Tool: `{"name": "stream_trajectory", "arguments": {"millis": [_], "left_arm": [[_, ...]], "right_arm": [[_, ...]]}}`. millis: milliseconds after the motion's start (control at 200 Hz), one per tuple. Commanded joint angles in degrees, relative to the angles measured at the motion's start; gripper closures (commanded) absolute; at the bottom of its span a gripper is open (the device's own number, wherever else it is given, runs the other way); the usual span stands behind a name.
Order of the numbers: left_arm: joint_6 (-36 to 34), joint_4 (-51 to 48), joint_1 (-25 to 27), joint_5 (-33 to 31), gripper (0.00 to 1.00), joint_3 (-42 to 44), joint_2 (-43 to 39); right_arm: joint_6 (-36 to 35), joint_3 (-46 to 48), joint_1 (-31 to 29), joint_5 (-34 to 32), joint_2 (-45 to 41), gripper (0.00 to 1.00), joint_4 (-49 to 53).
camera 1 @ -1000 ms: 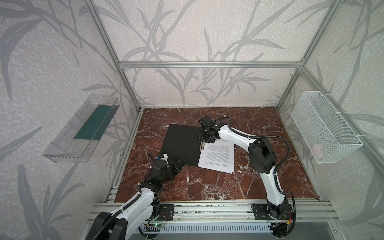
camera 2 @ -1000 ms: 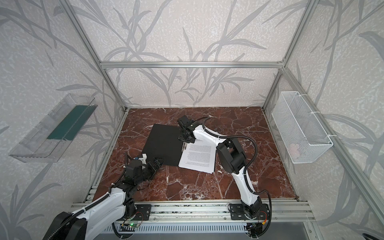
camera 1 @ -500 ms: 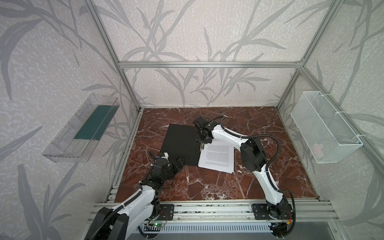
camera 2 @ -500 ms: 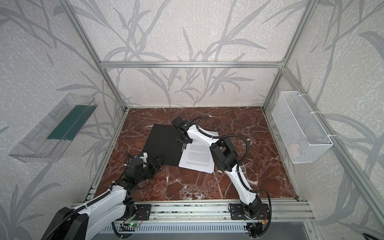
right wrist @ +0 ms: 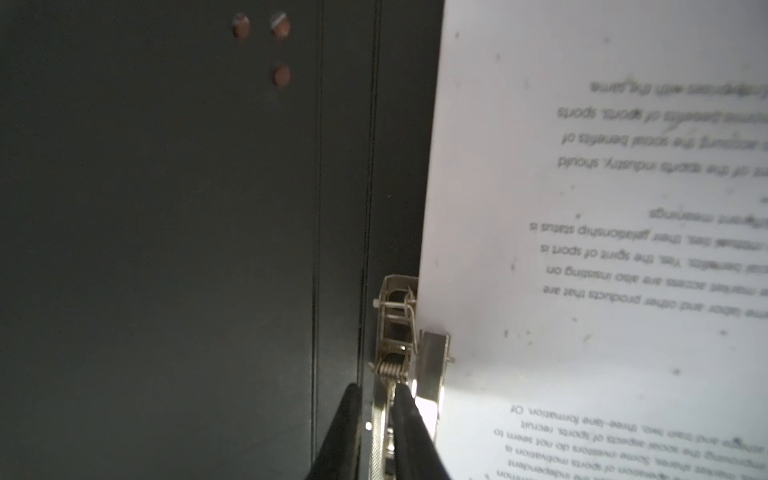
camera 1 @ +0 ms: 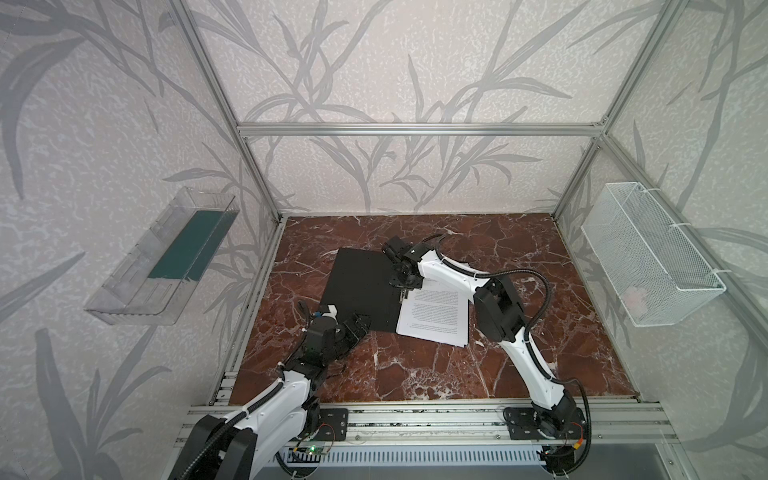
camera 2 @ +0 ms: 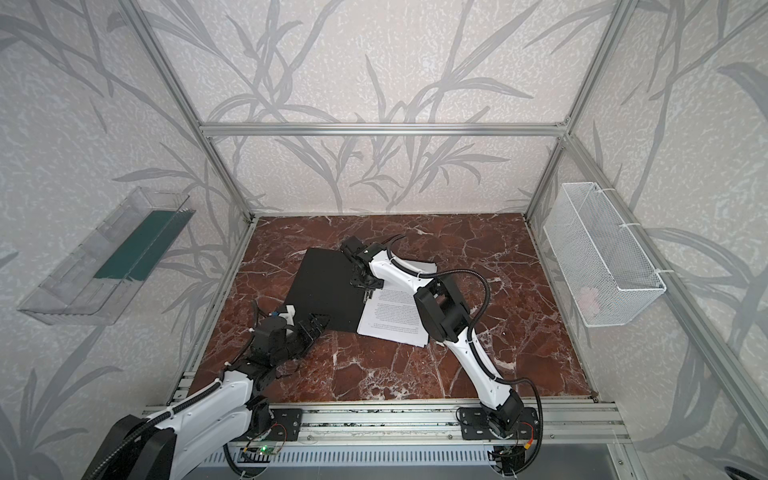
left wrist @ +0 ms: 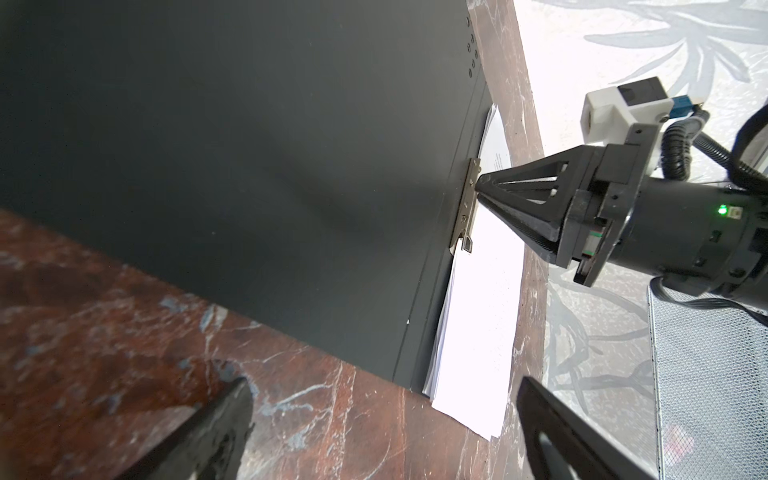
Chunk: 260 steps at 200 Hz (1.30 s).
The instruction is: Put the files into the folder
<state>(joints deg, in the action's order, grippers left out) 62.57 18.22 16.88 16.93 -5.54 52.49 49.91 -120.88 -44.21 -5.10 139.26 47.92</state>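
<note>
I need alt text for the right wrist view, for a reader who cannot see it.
The right claw is part open around the lever of the metal clip at the spine of the open black folder. Beside it lie the files, white printed sheets; the clip's plate overlaps their edge.

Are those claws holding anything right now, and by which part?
The right gripper holds nothing yet; its fingers are part open around the lever of the metal clip on the open folder spine. The left gripper is open and holds nothing.
</note>
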Motion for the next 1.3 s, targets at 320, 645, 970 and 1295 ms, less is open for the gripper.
{"name": "stream_trajectory", "arguments": {"millis": [320,645,970,1295], "left_arm": [[-0.86,-3.01,0.25,-1.94,0.01,-0.16,-0.11],[-1.17,-1.78,0.27,-0.78,0.01,-0.51,2.57],[-1.16,-0.39,0.27,1.95,0.01,-1.14,4.4],[2.5,3.36,5.33,-0.51,0.01,-0.29,4.72]], "right_arm": [[0.01,-5.29,-1.13,-3.15,4.61,0.88,5.4],[-0.71,-11.09,-2.01,-4.22,9.25,0.91,10.29],[-0.03,-11.14,-1.42,-3.78,7.19,0.96,10.21],[1.92,-10.07,0.43,0.06,1.71,1.0,8.09]]}}
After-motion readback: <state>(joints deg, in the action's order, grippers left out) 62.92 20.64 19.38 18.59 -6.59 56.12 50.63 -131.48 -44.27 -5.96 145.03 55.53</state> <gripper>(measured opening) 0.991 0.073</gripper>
